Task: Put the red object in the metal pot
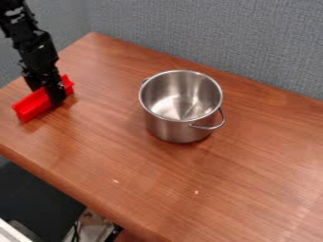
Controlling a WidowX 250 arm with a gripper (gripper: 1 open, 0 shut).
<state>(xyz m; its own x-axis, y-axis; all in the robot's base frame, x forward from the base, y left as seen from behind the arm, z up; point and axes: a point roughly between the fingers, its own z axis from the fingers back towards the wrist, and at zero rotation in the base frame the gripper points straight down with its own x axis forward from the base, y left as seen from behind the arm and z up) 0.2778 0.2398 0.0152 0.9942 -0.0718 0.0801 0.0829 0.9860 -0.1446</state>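
Note:
The red object [33, 104] lies flat on the wooden table [151, 180] near its far left corner. My black gripper [52, 93] comes straight down onto the block's right end, with its fingers on either side of it. The view is too small to show whether they press on the block. The metal pot [182, 106] stands upright and empty at the table's middle, well to the right of the gripper, with a loop handle facing front right.
The table's left and front edges drop off close to the red object. A grey wall runs behind the table. Bare wood lies between the block and the pot.

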